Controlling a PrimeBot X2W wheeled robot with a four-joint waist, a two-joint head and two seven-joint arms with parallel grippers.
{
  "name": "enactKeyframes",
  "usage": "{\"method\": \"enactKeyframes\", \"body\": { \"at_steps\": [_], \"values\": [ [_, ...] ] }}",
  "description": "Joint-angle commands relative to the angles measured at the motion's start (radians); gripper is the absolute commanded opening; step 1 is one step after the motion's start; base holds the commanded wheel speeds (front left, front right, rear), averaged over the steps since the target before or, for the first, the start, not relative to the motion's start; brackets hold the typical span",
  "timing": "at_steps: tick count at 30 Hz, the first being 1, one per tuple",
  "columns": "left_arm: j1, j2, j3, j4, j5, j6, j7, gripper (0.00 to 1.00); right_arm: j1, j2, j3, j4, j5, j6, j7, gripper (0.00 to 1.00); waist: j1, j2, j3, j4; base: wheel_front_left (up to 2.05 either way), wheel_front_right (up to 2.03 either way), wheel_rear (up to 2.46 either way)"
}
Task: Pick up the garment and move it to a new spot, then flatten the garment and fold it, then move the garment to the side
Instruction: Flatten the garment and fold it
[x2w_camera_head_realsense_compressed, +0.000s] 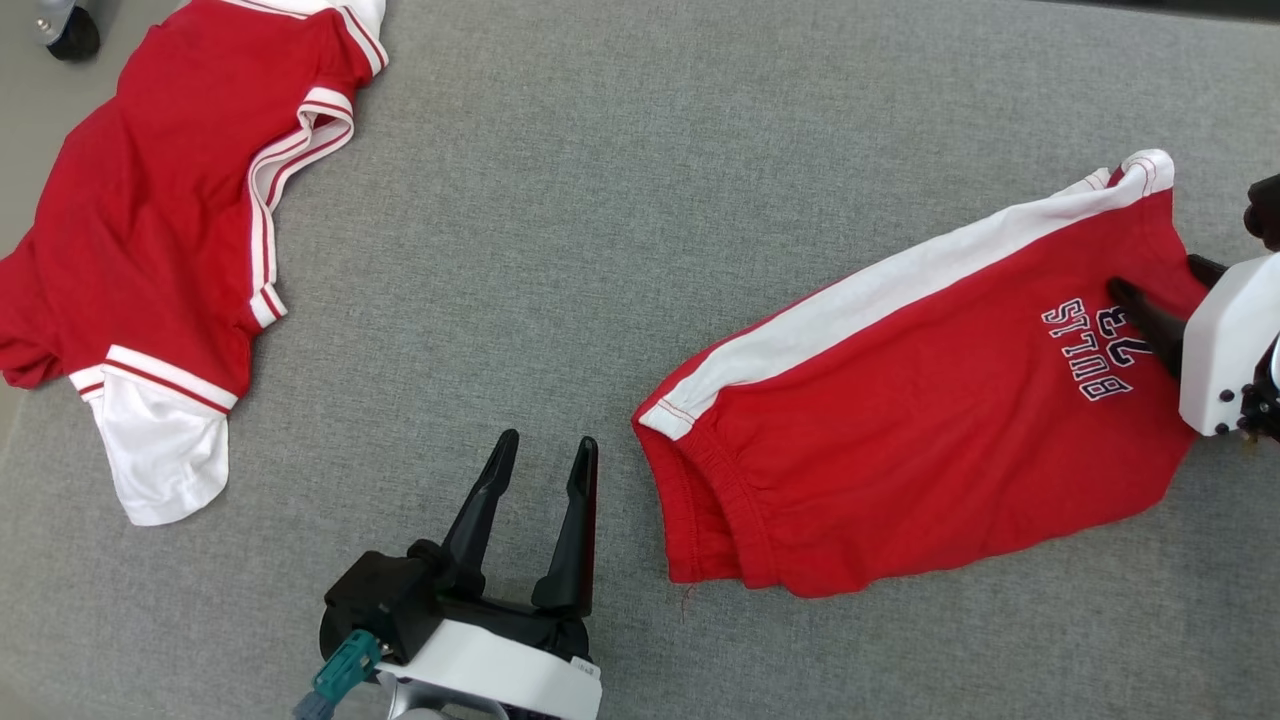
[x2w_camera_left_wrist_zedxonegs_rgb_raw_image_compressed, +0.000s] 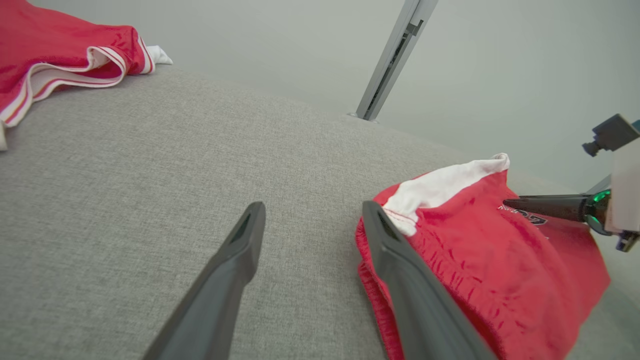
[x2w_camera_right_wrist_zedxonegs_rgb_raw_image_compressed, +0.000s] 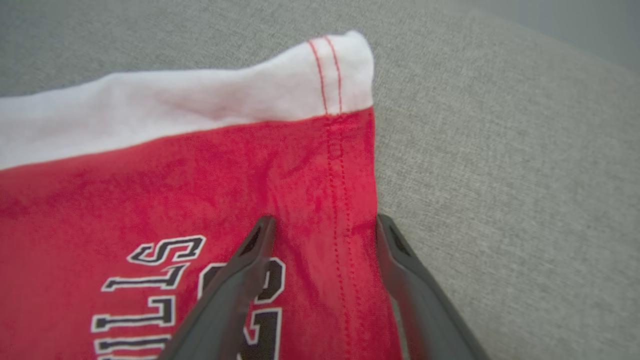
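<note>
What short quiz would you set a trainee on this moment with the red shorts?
1. True or false: the left gripper is shut on the shorts.
2. Where on the shorts is the right gripper? A) the elastic waistband B) the leg hem beside the lettering C) the middle of the white stripe
3. Fill in: the red shirt lies on the robot's ____ side of the grey surface.
Key: 1 false, it is open, beside the shorts; 2 B; 3 left.
</note>
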Motion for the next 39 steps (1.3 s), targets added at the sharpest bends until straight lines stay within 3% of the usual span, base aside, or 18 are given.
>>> {"method": "enactKeyframes", "body": {
  "at_steps": [1, 2, 3, 4, 14, 23, 35, 39],
  "values": [
    [0.011, -0.005, 0.016, 0.009, 0.011, -0.010, -0.001, 1.00, 0.021, 0.003, 0.015, 0.022, 0.005, 0.000, 0.024, 1.00, 0.0000, 0.0000, -0.007, -0.005, 0.00, 0.00, 0.00],
    [0.014, -0.010, 0.022, 0.017, 0.017, -0.017, -0.001, 1.00, 0.028, 0.002, 0.026, 0.025, 0.010, 0.000, 0.037, 1.00, 0.0000, 0.0000, -0.010, -0.008, 0.00, 0.00, 0.00],
    [0.015, -0.014, 0.027, 0.022, 0.022, -0.024, -0.001, 1.00, 0.035, -0.001, 0.037, 0.023, 0.016, 0.000, 0.044, 0.44, 0.0000, 0.0000, -0.013, -0.013, 0.00, 0.00, 0.00],
    [0.015, -0.016, 0.031, 0.027, 0.030, -0.033, -0.001, 1.00, 0.040, -0.003, 0.045, 0.017, 0.029, 0.000, 0.046, 0.00, 0.0000, 0.0000, -0.015, -0.018, 0.00, 0.00, 0.00],
    [0.050, -0.031, 0.080, 0.082, 0.090, -0.099, -0.002, 1.00, 0.094, 0.011, -0.020, -0.004, 0.182, 0.000, -0.055, 0.00, 0.0000, 0.0000, -0.078, -0.110, 0.00, 0.00, 0.00],
    [0.143, -0.017, 0.137, 0.091, 0.136, -0.128, -0.001, 1.00, 0.280, 0.005, -0.088, -0.080, 0.297, 0.000, -0.128, 0.00, 0.0000, 0.0000, -0.203, -0.191, 0.00, 0.00, 0.00],
    [0.219, -0.023, 0.191, 0.084, 0.172, -0.157, -0.002, 1.00, 0.380, 0.062, -0.236, 0.015, 0.316, 0.000, -0.176, 0.00, 0.0000, 0.0000, -0.234, -0.206, 0.00, 0.00, 0.00],
    [0.221, -0.037, 0.192, 0.089, 0.180, -0.163, -0.002, 1.00, 0.365, 0.051, -0.282, 0.051, 0.304, 0.000, -0.186, 0.00, 0.0000, 0.0000, -0.233, -0.203, 0.00, 0.00, 0.00]
  ]
}}
